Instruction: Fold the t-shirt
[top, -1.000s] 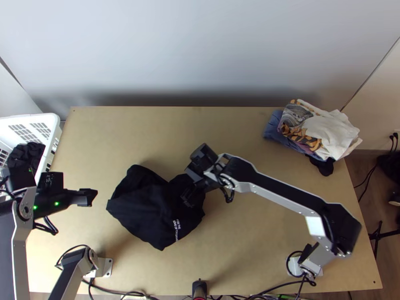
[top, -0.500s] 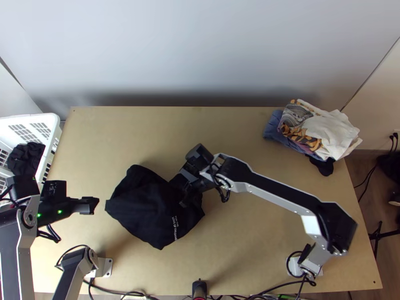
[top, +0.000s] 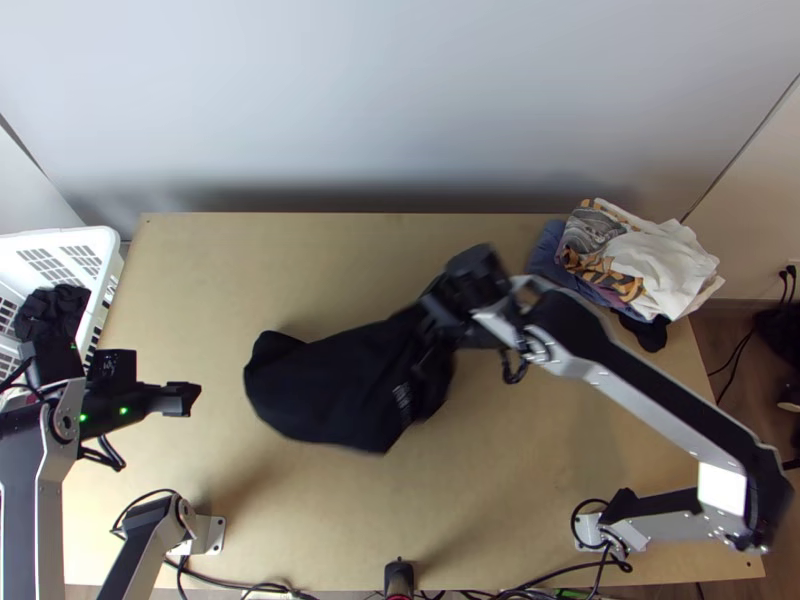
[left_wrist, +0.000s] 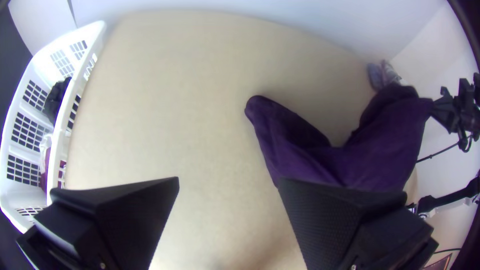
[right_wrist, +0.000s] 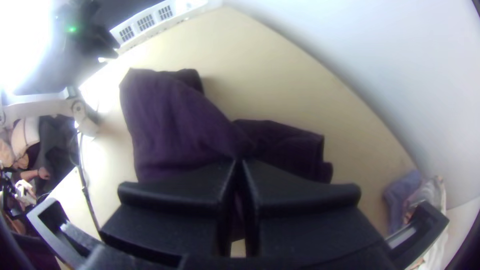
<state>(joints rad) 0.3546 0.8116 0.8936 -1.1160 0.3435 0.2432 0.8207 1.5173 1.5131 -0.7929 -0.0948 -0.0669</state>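
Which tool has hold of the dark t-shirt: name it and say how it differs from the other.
The right tool: its fingers are closed on the dark t-shirt, while the left tool stands open, apart from the cloth.

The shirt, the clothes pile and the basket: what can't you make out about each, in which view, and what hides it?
- Shirt: its white print, blurred in the top view.
- Shirt's pinched part: covered by the right gripper in the right wrist view.
- Clothes pile: its lower layers, under the white cloth in the top view.
- Basket: its bottom, behind its own wall in the left wrist view.
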